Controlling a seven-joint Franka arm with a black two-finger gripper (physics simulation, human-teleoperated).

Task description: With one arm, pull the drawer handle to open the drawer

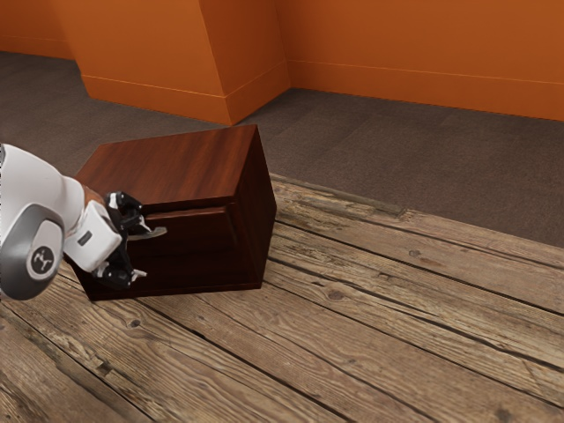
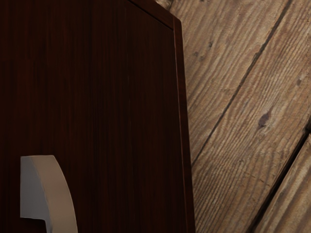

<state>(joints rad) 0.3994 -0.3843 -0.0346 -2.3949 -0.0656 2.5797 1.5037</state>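
A dark wooden cabinet point(image 1: 189, 167) stands on the plank table. Its drawer front point(image 1: 189, 242) faces the exterior view's lower left, and a narrow lighter strip shows along the drawer's top edge, as if it stands slightly out of the body. A pale grey handle point(image 1: 153, 233) sticks out of the drawer front. My black gripper point(image 1: 136, 247) is right at the handle, open, with one finger above it and one well below it. In the wrist view the handle point(image 2: 46, 194) curves off the dark drawer front point(image 2: 97, 107) close to my hand.
The plank table point(image 1: 370, 326) stretches to the exterior view's right and front of the cabinet. Beyond the table lie a grey carpet point(image 1: 423, 150) and orange walls point(image 1: 397, 44). My white arm point(image 1: 35, 229) comes in at the left edge.
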